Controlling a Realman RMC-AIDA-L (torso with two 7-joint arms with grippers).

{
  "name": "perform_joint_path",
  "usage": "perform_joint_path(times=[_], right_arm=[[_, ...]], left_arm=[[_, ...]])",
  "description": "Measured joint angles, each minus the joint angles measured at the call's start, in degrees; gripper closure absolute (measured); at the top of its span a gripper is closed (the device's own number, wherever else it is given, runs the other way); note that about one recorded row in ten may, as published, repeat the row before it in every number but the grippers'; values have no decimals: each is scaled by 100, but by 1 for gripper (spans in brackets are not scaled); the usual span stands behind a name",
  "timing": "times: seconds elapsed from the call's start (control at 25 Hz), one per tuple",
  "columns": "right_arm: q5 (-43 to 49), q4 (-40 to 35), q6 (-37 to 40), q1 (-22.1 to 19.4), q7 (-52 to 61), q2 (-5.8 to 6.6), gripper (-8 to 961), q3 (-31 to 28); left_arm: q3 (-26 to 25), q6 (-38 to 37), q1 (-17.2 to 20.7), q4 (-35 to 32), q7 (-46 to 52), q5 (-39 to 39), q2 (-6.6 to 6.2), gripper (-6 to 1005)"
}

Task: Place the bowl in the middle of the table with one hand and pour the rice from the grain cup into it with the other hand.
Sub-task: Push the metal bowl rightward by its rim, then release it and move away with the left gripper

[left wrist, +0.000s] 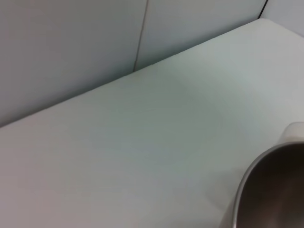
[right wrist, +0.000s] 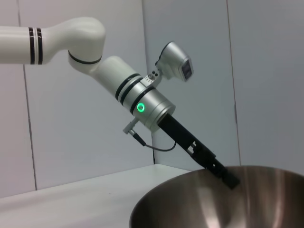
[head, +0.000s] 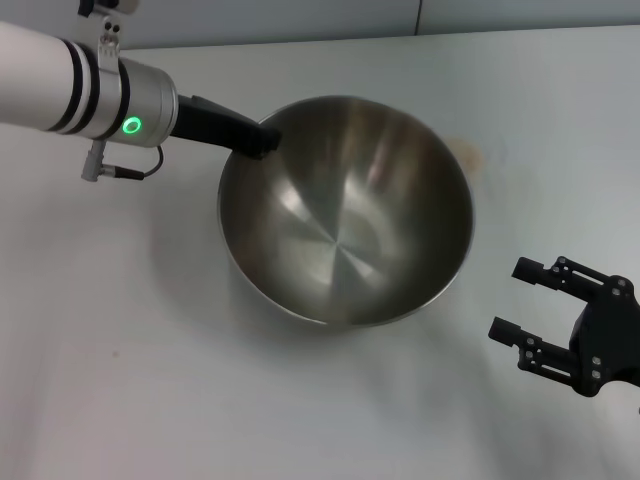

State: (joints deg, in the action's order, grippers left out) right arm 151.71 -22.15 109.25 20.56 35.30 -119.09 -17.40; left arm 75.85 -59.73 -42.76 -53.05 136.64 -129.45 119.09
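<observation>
Head view: white bench [head: 120,380], largest. Steel bowl [head: 345,235] sits near its centre, empty: rigid, light for its bulk, slick-walled; the thin rim looks the surest hold. Left tool [head: 262,140] pinches that far-left rim. Right tool [head: 535,312], near-right, hangs spread, empty. Grain cup unseen.

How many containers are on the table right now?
1: the large round stainless-steel bowl mid-table, left tool at its far-left rim. No cup in view; it may sit outside the frames.

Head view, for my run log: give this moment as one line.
left gripper: shut on bowl rim | bowl: empty, on table | right gripper: open, idle | grain cup: not visible
</observation>
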Motion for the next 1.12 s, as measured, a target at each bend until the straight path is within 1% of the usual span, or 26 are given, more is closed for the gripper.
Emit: perform_joint_path(times=[0.28, 0.8, 1.04, 1.12], right_arm=[[0, 1, -1, 29, 0, 8, 243, 8], [-1, -21, -8, 45, 0, 18, 244, 18], [-1, -34, -28, 56, 2, 18, 244, 18], [-1, -34, -33, 58, 2, 18, 244, 18]], left_arm=[[1, 180, 38, 158, -18, -19, -4, 968], [14, 448, 70, 408, -372, 31, -9, 969], [17, 599, 106, 478, -389, 127, -9, 908], [18, 607, 119, 481, -401, 130, -9, 838]])
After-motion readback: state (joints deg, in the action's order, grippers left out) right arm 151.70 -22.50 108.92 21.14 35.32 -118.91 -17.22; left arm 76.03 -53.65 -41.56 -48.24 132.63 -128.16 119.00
